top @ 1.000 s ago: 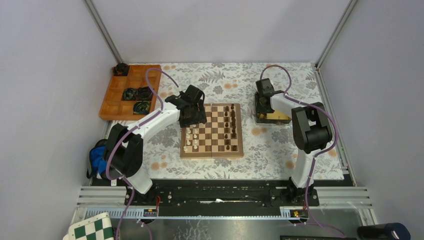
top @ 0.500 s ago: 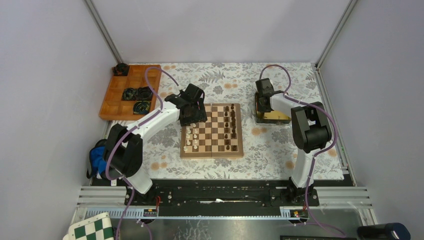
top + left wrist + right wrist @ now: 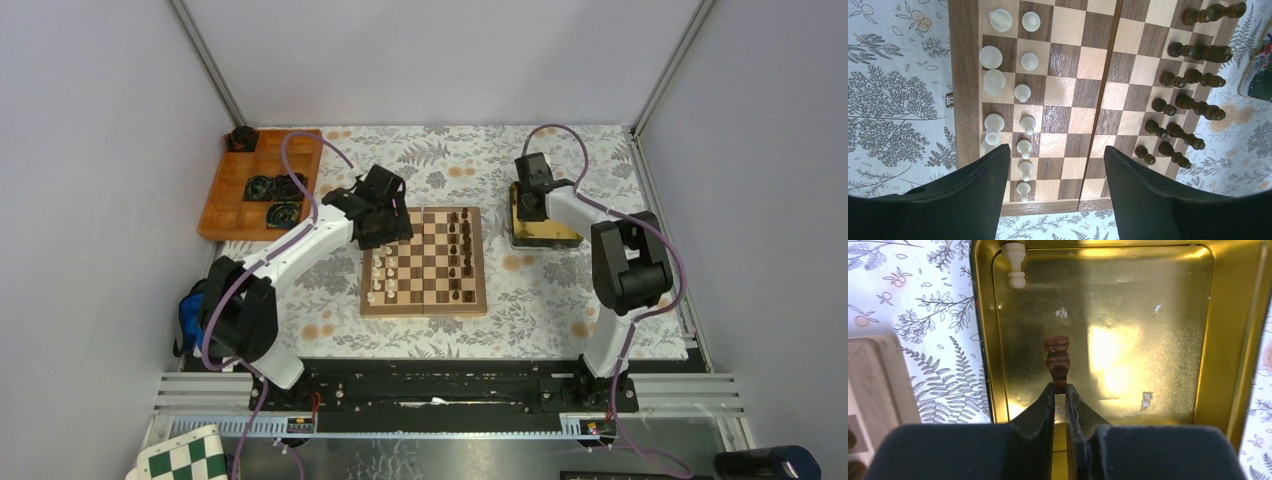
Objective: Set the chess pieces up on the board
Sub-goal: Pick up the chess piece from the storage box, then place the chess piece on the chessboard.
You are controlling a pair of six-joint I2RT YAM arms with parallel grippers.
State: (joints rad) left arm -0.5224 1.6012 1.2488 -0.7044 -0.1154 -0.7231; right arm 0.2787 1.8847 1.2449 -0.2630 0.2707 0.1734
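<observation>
The wooden chessboard (image 3: 426,262) lies mid-table, with cream-white pieces (image 3: 1023,92) along its left files and dark brown pieces (image 3: 1193,77) along its right. My left gripper (image 3: 1057,160) is open and empty, above the board's far left corner (image 3: 385,222). My right gripper (image 3: 1060,389) is shut on a dark brown chess piece (image 3: 1057,357), pinched by its top above a gold tin tray (image 3: 1148,315). A cream-white piece (image 3: 1014,265) lies in the tray's corner. In the top view the right gripper (image 3: 530,200) is over the tray (image 3: 545,232).
An orange compartment tray (image 3: 255,185) with black ring-shaped items sits at the far left. A green-and-white checkered board (image 3: 185,458) lies below the rail at the near left. A blue object (image 3: 190,315) sits by the left arm's base. Grey walls enclose the table.
The left gripper has barely moved above the board's corner. The right arm has shifted a little over the gold tray.
</observation>
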